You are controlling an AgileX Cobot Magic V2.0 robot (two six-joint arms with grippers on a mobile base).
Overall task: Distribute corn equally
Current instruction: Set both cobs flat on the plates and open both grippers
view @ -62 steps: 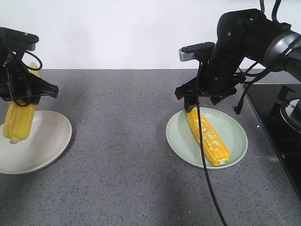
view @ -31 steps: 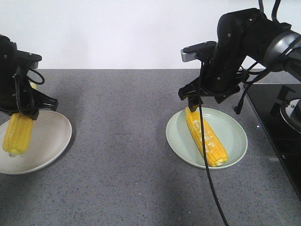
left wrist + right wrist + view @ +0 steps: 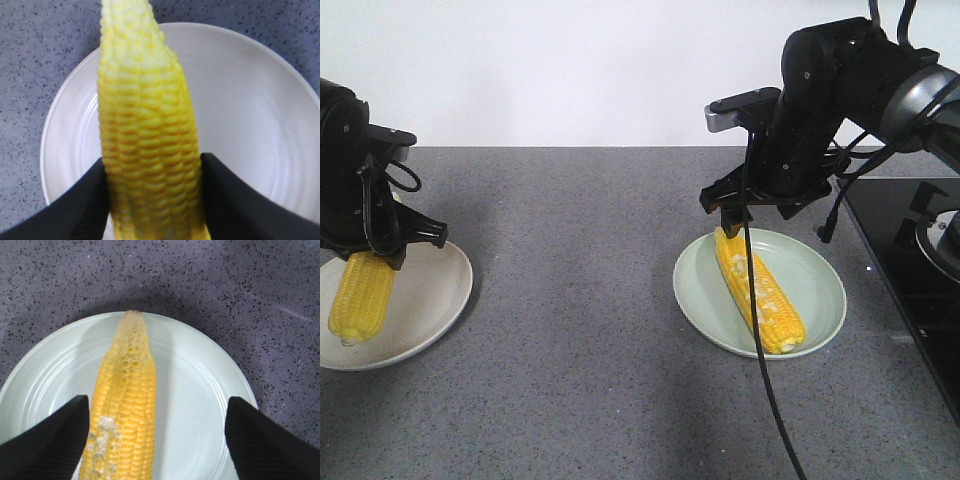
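My left gripper (image 3: 375,258) is shut on one cob of corn (image 3: 362,296), holding it tilted low over the white plate (image 3: 432,290). In the left wrist view the black fingers (image 3: 80,200) press both sides of that corn (image 3: 145,125), and its tip reaches past the plate's (image 3: 250,100) far rim. A second cob of corn (image 3: 760,290) with a pale patch lies on the pale green plate (image 3: 825,300). My right gripper (image 3: 732,218) hovers open over its far end. In the right wrist view the gripper (image 3: 157,402) is wide apart around the corn (image 3: 127,390) on the plate (image 3: 200,390).
A black cooktop (image 3: 905,270) with a metal pot (image 3: 942,240) on it fills the right edge of the grey counter (image 3: 580,330). A black cable (image 3: 760,360) hangs from the right arm across the green plate. A white wall stands behind.
My left arm has lowered its corn closer to the white plate and shifted slightly right. My right gripper has stayed about as high above the corn on the green plate.
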